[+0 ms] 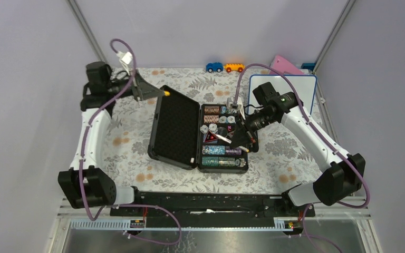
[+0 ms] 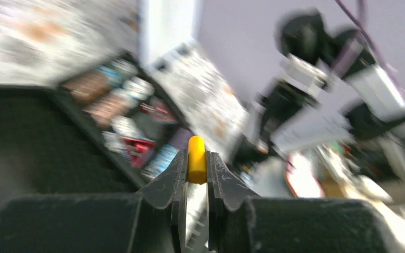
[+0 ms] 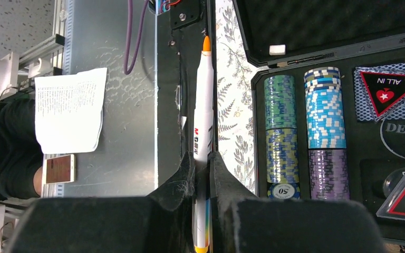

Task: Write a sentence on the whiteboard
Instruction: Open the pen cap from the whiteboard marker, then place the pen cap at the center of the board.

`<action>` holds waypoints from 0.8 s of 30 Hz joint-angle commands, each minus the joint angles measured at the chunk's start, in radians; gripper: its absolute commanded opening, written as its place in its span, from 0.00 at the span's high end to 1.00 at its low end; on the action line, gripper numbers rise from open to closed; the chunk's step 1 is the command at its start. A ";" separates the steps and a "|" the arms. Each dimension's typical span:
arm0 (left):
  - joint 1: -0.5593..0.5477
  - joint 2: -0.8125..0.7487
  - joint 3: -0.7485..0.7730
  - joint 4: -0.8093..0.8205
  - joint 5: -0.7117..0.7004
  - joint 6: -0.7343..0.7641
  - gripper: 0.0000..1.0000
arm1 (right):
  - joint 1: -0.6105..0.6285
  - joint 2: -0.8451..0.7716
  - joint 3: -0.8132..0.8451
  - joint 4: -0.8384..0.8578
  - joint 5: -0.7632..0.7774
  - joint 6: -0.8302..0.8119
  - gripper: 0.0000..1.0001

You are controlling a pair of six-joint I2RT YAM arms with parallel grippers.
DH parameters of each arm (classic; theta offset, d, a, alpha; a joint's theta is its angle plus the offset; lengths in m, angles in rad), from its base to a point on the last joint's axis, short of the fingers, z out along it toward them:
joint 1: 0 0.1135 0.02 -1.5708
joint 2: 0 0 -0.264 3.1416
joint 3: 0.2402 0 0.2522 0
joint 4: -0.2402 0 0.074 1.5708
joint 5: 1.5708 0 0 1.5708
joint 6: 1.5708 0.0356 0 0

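The whiteboard (image 1: 300,89), white with a thin blue frame, stands at the back right of the table, partly hidden behind my right arm. No sentence shows on its face in the top view. My right gripper (image 1: 241,138) (image 3: 203,158) hangs over the open case, shut on a white marker (image 3: 204,105) whose uncapped orange tip points away from the fingers. My left gripper (image 1: 163,93) (image 2: 196,158) is raised near the case lid's far corner. It is shut on a yellow marker cap (image 2: 196,153). The left wrist view is motion-blurred.
A black case (image 1: 174,126) lies open mid-table, its tray holding several stacks of poker chips (image 1: 221,158) and cards. A pink wedge (image 1: 285,66) and two toy cars (image 1: 224,67) sit along the back edge. A floral cloth (image 1: 274,163) covers the table.
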 commanded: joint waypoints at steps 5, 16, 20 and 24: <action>0.238 0.145 0.198 -0.312 -0.675 0.375 1.00 | -0.007 -0.038 0.011 0.071 0.002 0.100 1.00; 0.319 0.394 -0.020 -0.464 -0.602 0.539 1.00 | -0.007 -0.039 -0.011 0.103 0.002 0.121 1.00; 0.325 0.446 -0.078 -0.464 -0.628 0.578 1.00 | -0.007 -0.040 -0.021 0.103 0.001 0.118 1.00; 0.328 0.484 -0.095 -0.464 -0.646 0.602 0.96 | -0.007 -0.040 -0.030 0.103 0.000 0.113 1.00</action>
